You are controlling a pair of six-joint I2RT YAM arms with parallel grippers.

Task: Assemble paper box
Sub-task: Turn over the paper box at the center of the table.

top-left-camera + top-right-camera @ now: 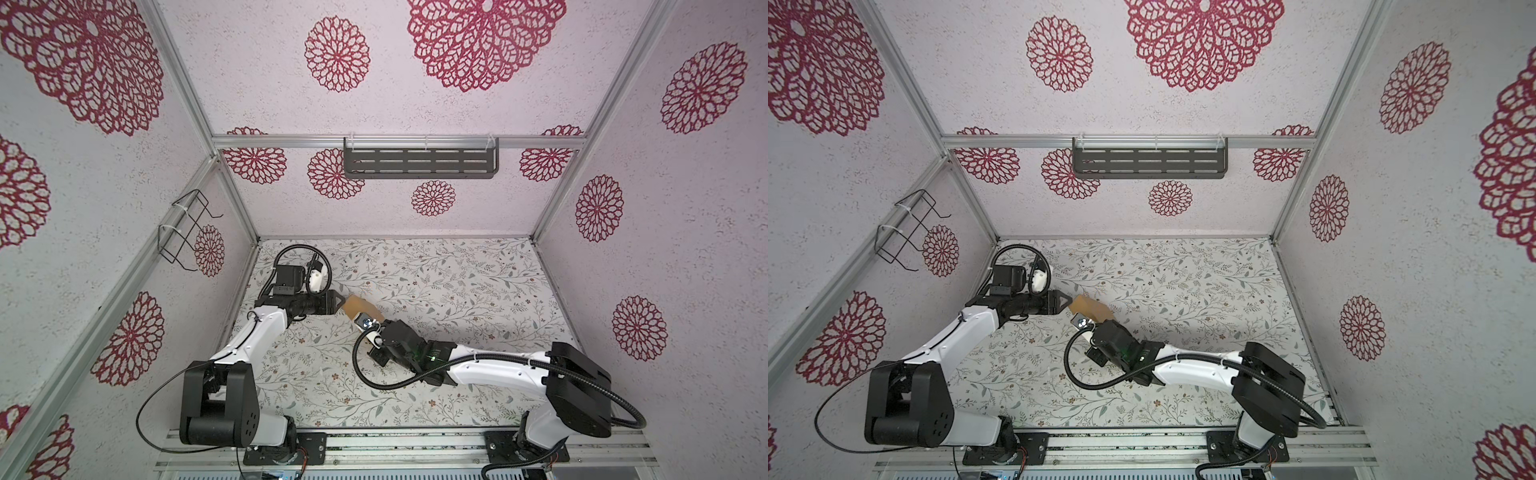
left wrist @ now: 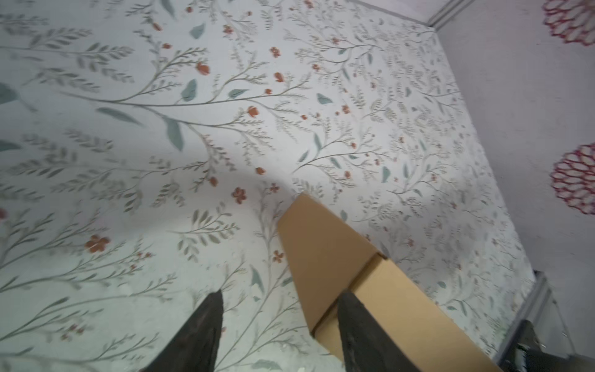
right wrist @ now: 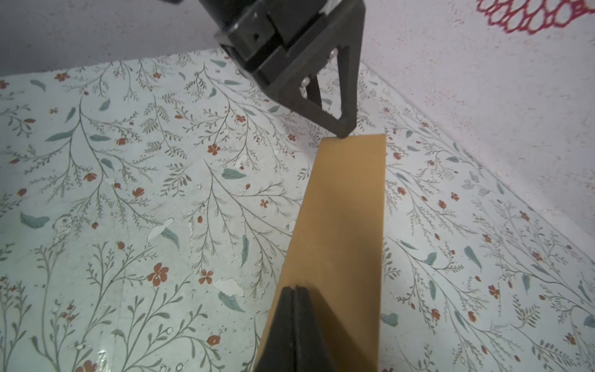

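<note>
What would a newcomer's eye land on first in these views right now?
The tan paper box, apparently raised off the table left of its middle, where both arms meet. The right gripper is shut on one end of it, while the left gripper stands open with one fingertip at the opposite end. Around that, big red flower medallions mark the walls, and the table has a leafy floral cover.
</note>
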